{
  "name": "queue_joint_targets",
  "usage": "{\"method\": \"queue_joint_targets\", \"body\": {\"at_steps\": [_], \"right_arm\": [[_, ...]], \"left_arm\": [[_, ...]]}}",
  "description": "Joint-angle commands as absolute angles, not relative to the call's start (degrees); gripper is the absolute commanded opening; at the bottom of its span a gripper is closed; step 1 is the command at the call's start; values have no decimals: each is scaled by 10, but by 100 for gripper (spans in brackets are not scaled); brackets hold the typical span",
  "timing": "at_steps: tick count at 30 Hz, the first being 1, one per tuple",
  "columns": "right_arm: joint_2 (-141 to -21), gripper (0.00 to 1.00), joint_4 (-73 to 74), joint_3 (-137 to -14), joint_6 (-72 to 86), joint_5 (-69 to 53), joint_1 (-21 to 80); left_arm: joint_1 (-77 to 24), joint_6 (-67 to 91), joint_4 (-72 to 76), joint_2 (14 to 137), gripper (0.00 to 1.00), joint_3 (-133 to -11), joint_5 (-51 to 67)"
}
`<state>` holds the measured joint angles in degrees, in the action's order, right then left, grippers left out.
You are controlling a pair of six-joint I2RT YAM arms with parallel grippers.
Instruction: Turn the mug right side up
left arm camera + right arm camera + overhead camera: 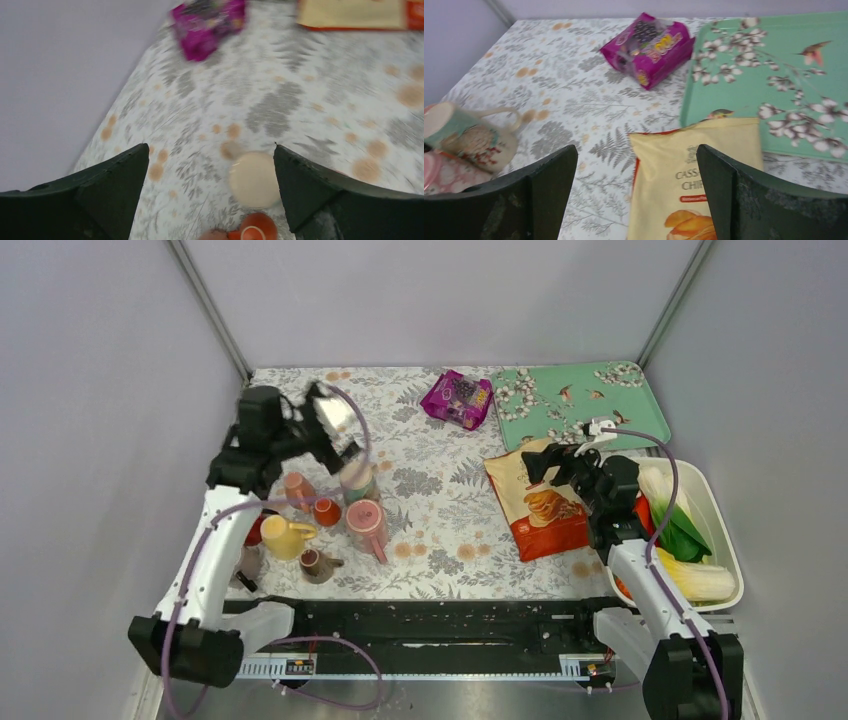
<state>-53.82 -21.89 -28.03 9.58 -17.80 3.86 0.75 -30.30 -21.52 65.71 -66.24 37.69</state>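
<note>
left hand [210, 145] spread wide over mug [254, 179] | white tub [724, 528] holds greens [683, 532]

Soft, even light is filling the enclosure, casting only faint shadows on the tabletop [440, 510]. The overhead and right wrist views are looking sharp. The left wrist view is blurring throughout, the purple packet [207, 22] going soft, and the left claw [210, 150] is showing near-black.

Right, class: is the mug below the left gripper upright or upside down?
Upside down, probably: the mug shows a flat cream disc on top, no hollow, though the view is blurred.
</note>
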Motion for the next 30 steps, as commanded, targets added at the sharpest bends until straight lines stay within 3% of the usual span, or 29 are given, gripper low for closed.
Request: {"method": "queue_joint_targets", "body": {"at_steps": [1,6,9,11,17,30], "right_arm": [[-510,99,-113,-326,69,-252,83],[-493,99,-115,-314,29,-235,138],[-489,99,-122,-305,26,-238,149],[-487,99,-123,-303,28,-235,152],[-494,99,-127,-301,34,-235,157],[-517,99,-156,-294,43,-249,159]], "left_arm": [[-217,-623,-623,605,97,-698,239],[-497,-637,-642,610,90,-619,31],[-618,-623,-627,675,73,-564,-39],[-659,-621,-601,725,69,-534,-83],[-671,-675,-492,778,69,-470,-190],[-638,-737,-474,759,69,-439,-207]]}}
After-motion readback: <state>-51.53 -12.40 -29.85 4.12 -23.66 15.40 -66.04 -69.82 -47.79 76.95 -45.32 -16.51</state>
